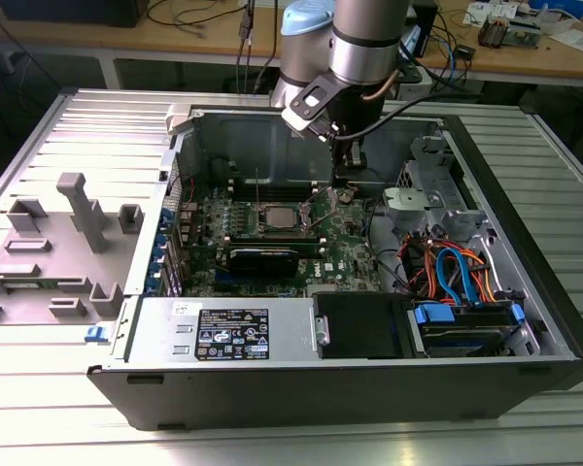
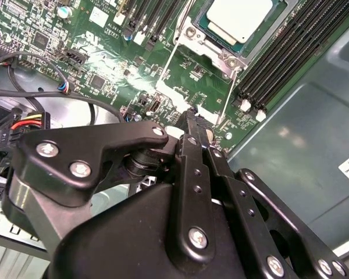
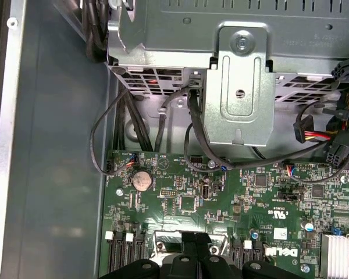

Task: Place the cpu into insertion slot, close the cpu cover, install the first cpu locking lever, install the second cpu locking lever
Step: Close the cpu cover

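Note:
The cpu [image 2: 238,16], a small square chip with a silver top, lies in the insertion slot [image 1: 277,216] on the green motherboard [image 2: 104,52]. The silvery cpu cover [image 2: 216,47] stands open, tilted up from the socket. Its two thin side arms [image 2: 173,58] [image 2: 230,93] run from the socket toward my gripper. My gripper [image 2: 192,115] hangs above the board just off the socket's corner, fingers pressed together and holding nothing. In the exterior view the gripper [image 1: 342,184] is to the right of the socket. In the first wrist view its fingers [image 3: 189,256] point at the board.
Long black memory slots [image 2: 291,52] flank the socket. A black card [image 1: 262,259] lies in front of it. The metal drive cage [image 3: 238,87] and loose cables [image 1: 447,272] crowd the case's right side. A grey plastic shroud [image 1: 78,223] lies outside on the left.

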Motion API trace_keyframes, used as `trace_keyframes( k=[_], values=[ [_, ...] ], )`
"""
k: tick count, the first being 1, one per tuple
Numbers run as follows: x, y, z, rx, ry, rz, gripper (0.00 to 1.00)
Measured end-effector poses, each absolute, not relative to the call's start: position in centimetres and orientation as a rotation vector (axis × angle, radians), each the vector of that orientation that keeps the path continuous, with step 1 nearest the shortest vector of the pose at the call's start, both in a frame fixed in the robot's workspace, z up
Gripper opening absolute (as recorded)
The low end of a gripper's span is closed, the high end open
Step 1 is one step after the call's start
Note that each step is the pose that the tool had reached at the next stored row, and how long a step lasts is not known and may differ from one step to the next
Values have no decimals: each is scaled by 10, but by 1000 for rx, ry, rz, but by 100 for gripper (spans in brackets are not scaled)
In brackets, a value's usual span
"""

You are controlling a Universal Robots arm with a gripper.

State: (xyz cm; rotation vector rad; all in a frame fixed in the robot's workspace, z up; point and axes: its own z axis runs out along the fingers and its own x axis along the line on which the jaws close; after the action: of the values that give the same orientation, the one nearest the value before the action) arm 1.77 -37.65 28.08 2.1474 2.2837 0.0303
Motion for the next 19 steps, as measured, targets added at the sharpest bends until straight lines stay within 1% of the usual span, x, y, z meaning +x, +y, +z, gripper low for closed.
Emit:
trace_keyframes(
  k=[19],
  values=[
    [29,-377,273,2147,2284,30,11]
  ],
)
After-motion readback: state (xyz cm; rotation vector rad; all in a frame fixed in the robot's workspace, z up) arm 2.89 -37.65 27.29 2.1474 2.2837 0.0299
